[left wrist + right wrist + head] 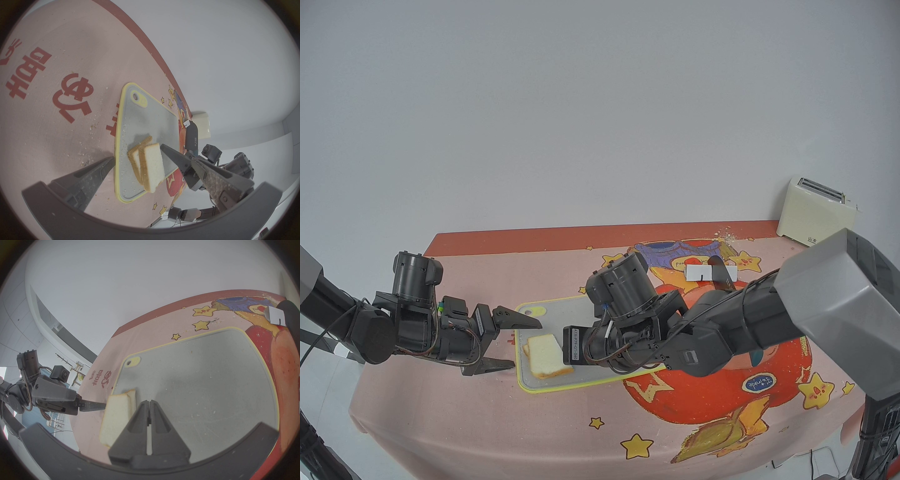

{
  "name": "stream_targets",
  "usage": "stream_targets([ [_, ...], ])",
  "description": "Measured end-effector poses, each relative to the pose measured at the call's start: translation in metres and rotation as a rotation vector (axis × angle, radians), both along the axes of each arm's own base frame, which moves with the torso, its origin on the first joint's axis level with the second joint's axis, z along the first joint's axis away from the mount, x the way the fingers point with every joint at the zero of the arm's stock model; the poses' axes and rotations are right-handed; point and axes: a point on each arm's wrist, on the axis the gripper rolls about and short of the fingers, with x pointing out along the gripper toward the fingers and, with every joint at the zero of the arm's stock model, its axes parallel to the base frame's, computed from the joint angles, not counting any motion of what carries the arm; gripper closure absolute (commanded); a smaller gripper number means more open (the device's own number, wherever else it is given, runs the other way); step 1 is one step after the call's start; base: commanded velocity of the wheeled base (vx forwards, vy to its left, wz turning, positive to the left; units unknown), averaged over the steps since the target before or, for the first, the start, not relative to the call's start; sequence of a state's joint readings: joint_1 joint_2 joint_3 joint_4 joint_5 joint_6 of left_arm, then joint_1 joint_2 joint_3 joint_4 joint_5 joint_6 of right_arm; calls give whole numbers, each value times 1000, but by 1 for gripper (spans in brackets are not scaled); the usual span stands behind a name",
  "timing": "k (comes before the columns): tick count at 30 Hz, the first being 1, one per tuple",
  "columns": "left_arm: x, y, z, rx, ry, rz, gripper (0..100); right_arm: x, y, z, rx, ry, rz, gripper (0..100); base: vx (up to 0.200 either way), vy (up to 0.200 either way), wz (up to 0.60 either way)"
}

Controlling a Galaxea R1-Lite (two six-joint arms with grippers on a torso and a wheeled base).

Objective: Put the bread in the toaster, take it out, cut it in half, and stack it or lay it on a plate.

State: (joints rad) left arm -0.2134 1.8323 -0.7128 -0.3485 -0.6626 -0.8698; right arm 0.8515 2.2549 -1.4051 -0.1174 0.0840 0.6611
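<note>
Bread (549, 355), two pale overlapping slices, lies before the left gripper's (524, 344) wide-spread, empty fingers. Right gripper (149, 404) beside it, closed, empty.

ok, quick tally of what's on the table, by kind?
Pale bread pieces: 2, one against the other on the board
Grey cutting board with a yellow rim: 1
Cream toaster: 1, at the table's far right corner
Black knife-like tool with a white tag: 1, beyond the board
Total: 5

Head camera looks down; opposing wrist cameras sit low, all sharing the bread (549, 355).
</note>
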Motion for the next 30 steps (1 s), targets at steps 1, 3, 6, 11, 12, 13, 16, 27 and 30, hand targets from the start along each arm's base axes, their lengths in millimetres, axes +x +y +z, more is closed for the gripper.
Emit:
stream_targets([
  [1,0,0,0,0,0,0,0,0,0,0,0,-1,1,100,0,0,0],
  [3,0,0,0,0,-1,0,0,-1,1,0,0,0,3,100,0,0,0],
  [6,0,0,0,0,-2,0,0,-2,2,0,2,-1,8,100,0,0,0],
  [11,0,0,0,0,-4,-2,0,-5,7,0,6,-4,19,100,0,0,0],
  [12,0,-1,0,0,-5,-3,0,-5,8,0,7,-4,21,100,0,0,0],
  [13,0,-1,0,0,-5,-3,0,-5,9,0,9,-5,23,100,0,0,0],
  [16,0,-1,0,0,-5,-3,0,-7,14,-1,11,-6,32,100,0,0,0],
  [27,-1,-5,-1,0,-5,-19,0,-15,32,-6,31,11,37,100,0,0,0],
  [30,-2,-6,-1,1,-4,-21,0,-13,31,-6,32,11,33,100,0,0,0],
])
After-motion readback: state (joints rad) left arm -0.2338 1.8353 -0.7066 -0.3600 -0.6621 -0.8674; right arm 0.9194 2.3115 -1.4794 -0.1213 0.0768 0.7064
